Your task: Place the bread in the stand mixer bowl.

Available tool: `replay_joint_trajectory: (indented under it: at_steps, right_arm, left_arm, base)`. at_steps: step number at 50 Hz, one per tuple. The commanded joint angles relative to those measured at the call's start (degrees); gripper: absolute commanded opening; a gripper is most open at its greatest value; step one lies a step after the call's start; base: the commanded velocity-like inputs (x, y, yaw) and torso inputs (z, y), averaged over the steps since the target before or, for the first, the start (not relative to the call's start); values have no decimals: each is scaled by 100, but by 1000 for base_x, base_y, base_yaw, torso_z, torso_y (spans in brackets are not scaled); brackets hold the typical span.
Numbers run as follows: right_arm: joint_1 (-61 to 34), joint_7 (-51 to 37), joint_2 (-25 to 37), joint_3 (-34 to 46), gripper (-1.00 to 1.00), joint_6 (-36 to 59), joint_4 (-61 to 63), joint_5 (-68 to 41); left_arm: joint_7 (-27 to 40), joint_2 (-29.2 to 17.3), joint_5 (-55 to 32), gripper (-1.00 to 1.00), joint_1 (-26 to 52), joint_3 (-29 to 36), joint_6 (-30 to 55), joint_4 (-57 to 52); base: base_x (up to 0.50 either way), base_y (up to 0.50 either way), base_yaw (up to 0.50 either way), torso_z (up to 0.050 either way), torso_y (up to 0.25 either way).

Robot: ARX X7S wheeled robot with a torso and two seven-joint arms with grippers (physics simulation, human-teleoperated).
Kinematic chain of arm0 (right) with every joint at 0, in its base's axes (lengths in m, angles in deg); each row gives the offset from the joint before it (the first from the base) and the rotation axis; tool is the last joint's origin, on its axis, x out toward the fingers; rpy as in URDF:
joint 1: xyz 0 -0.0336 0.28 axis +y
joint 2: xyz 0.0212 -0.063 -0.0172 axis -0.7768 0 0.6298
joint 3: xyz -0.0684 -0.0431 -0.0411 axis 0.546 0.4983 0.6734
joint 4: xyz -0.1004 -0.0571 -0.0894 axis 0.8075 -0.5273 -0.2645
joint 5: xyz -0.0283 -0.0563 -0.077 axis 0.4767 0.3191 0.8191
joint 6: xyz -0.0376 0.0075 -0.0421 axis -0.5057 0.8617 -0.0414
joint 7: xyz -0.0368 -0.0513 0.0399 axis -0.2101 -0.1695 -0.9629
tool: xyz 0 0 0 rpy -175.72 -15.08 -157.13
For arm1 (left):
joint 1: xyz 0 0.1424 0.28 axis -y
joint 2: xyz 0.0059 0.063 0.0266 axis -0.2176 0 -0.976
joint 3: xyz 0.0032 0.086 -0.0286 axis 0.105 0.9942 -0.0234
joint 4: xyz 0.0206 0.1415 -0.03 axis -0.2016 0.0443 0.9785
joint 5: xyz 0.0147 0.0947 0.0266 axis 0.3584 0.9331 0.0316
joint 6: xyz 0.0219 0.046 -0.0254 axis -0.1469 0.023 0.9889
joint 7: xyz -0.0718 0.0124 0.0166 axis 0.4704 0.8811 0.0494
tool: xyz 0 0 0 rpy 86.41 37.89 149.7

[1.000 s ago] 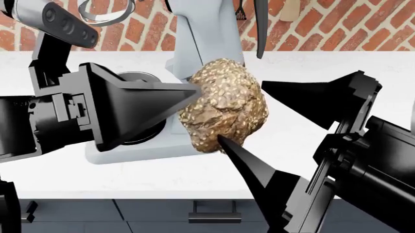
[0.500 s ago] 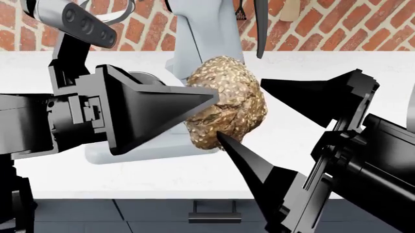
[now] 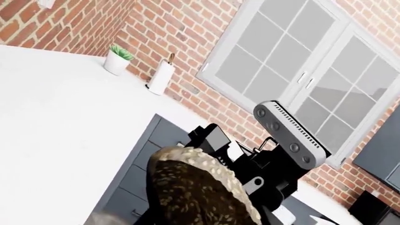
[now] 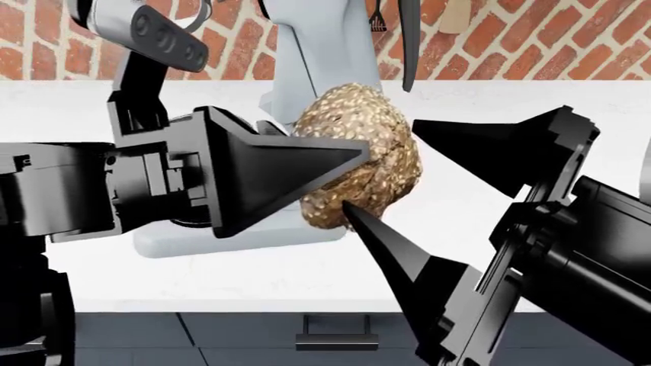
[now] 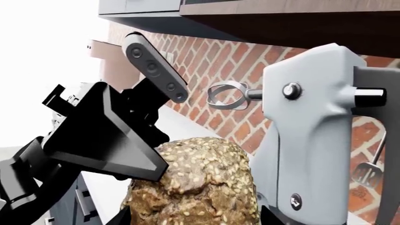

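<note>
1. The golden-brown, seeded, lumpy bread (image 4: 361, 156) hung above the white desk (image 4: 529, 114), in front of the light grey stand mixer (image 4: 315, 46).
2. The right claw (image 4: 407, 168) pinched it between spread black fingers.
3. The left claw (image 4: 336, 156) touched the loaf; whether it gripped was unclear.
4. Judged best: hold it level and carry it over the bowl, hidden behind the left claw.
</note>
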State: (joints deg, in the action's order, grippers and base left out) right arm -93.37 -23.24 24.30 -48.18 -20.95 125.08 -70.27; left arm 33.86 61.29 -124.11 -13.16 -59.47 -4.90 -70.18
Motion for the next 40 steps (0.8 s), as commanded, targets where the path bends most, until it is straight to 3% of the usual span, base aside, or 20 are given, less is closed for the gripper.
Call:
replay_joint_trajectory:
  at_steps: [1, 13, 14, 26, 40]
  right_arm:
    - [-33, 158, -46, -121, -100, -42, 33, 51]
    - [-58, 97, -133, -164, -100, -173, -223, 69]
    - [-74, 131, -131, -139, 100, -138, -263, 118]
    - [47, 216, -18, -272, 100, -194, -529, 121]
    - [530, 444, 44, -555, 100, -300, -636, 480]
  left_arm:
    - [-159, 52, 569, -100, -16, 16, -12, -36]
    - [-259, 55, 749, -100, -62, -37, -110, -271]
    - [-255, 45, 732, -100, -56, -39, -120, -264]
    - [-197, -37, 926, -100, -100, -430, -549, -633]
    - [1221, -663, 55, -100, 166, -911, -1274, -1686]
  base:
    - [0, 0, 0, 0, 0]
    - [0, 0, 0, 0, 1]
    - [0, 0, 0, 0, 0]
    - [0, 0, 0, 0, 0]
    - [0, 0, 0, 0, 1]
